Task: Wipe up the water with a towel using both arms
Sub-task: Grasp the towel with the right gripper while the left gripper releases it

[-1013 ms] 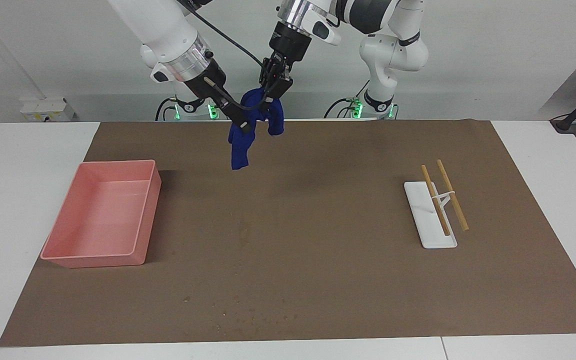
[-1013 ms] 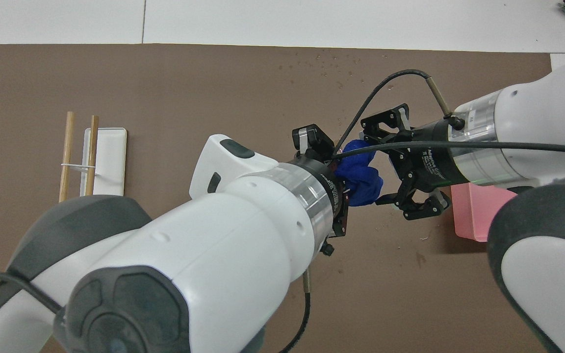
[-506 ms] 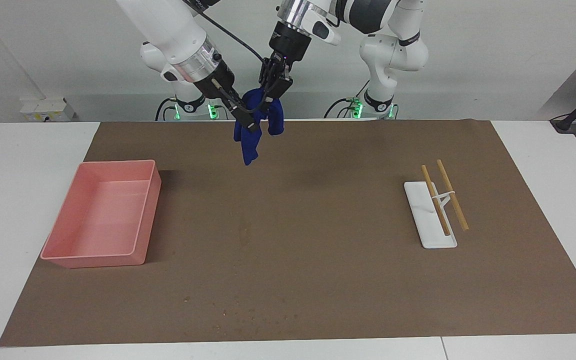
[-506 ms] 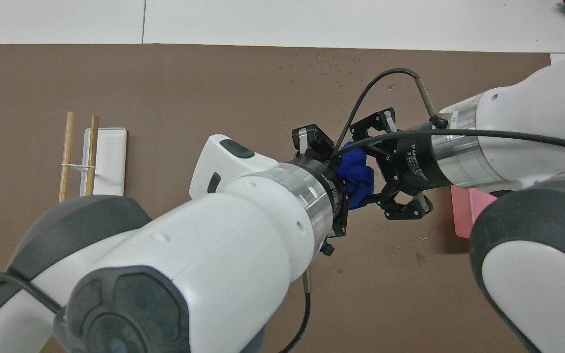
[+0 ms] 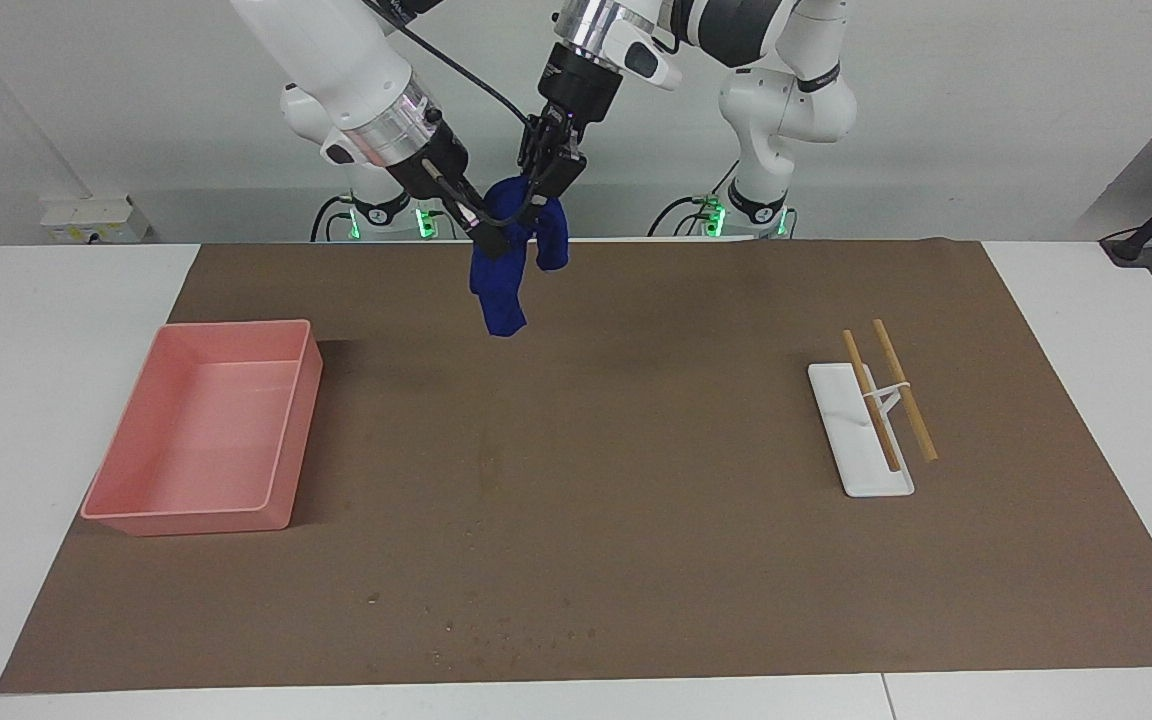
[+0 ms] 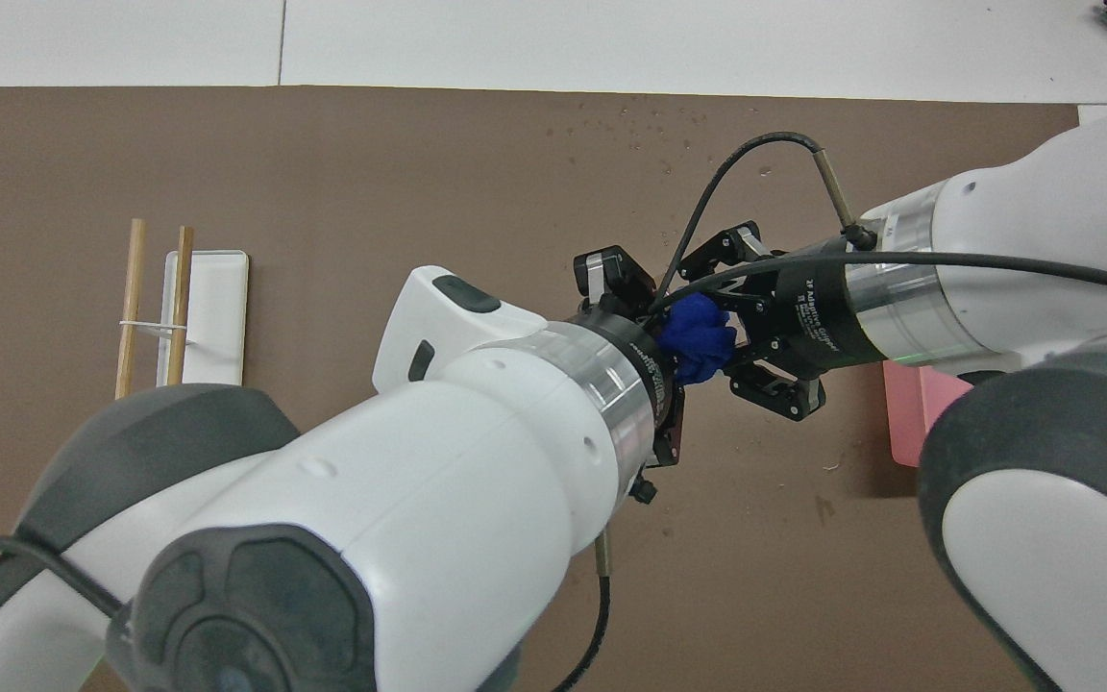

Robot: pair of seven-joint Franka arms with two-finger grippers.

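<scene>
Facing view is showing both arms holding a blue towel point(image 5: 509, 262) up in the air over the edge of the brown mat point(image 5: 696, 330) that lies nearest the robots. The left gripper point(image 5: 546, 180) is pinching the towel's upper bunch, and the right gripper point(image 5: 484, 228) is closing in on the same cloth from the side of the pink bin point(image 5: 206, 430); its fingers are touching the fabric, though whether they are fully pressing on it I cannot tell. The towel is hanging in a crumpled fold, one tail dangling lower than the other.

The water point(image 5: 496, 630) is lying as tiny specks on the mat well away from the towel, at the edge farthest from the robots (in the overhead view it is showing at point(image 6: 645, 120)).

To do this step well, the right gripper is probably needing to secure the cloth and the left gripper then to let go, handing it over, before carrying it across to the droplets. Letting go too early, with the right grip loose, is likely to drop a corner. The white tray point(image 5: 861, 430) with two wooden sticks point(image 5: 891, 390) is sitting toward the left arm's end, out of the path.
</scene>
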